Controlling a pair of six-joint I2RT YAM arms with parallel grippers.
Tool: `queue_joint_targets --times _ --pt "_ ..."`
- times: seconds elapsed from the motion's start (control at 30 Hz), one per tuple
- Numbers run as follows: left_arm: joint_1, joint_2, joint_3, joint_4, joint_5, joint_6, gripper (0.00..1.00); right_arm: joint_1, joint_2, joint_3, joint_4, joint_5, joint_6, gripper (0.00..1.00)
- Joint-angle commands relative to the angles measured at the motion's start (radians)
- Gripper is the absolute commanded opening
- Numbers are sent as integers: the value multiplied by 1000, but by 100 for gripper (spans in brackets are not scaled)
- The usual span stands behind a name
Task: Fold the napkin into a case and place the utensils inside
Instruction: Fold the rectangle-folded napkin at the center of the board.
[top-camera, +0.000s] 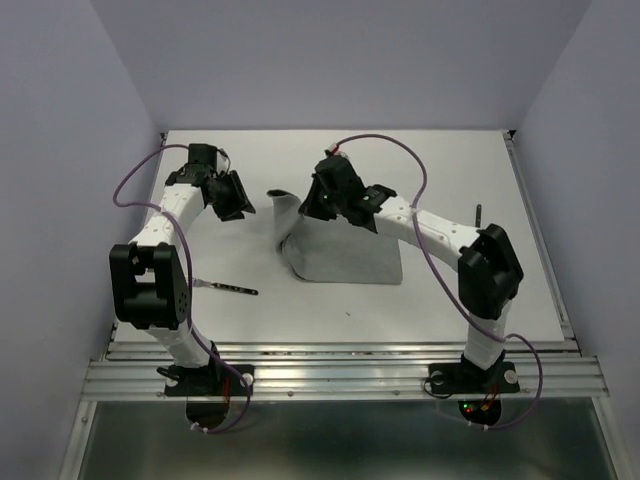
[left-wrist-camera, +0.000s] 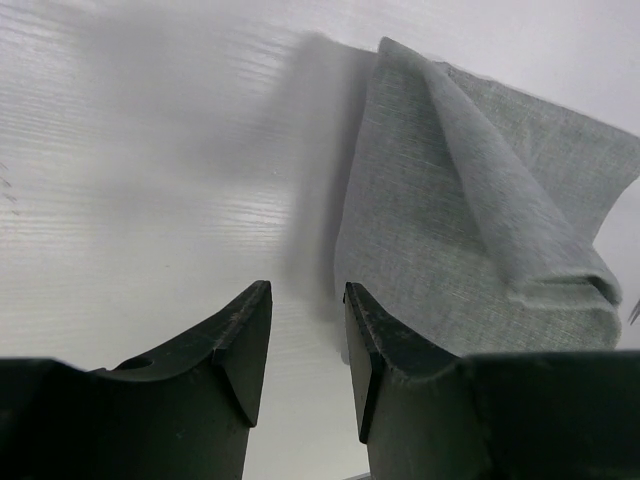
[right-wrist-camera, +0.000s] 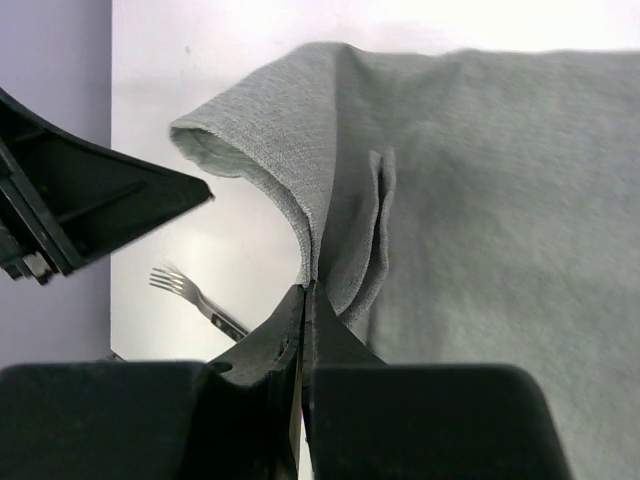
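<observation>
Napkin (right-wrist-camera: 480, 200) — grey, edge pinched in right hand (right-wrist-camera: 305, 297); left hand (left-wrist-camera: 306, 300) agape.

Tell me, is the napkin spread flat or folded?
Partly folded: one edge of the napkin is lifted and doubled over, pinched in the shut right tool.

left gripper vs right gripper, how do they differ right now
The left gripper stands open and empty; the right gripper is shut on the napkin. The left gripper is over bare table by the napkin's edge; the right gripper holds a fold of the cloth raised. Both are dark two-finger grippers close to the napkin.
</observation>
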Motion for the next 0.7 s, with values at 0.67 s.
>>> queue_joint_targets --times 0.67 --pt "-130 79 76 -1 4 -10 46 -167 -451 -470 86 134 55 1"
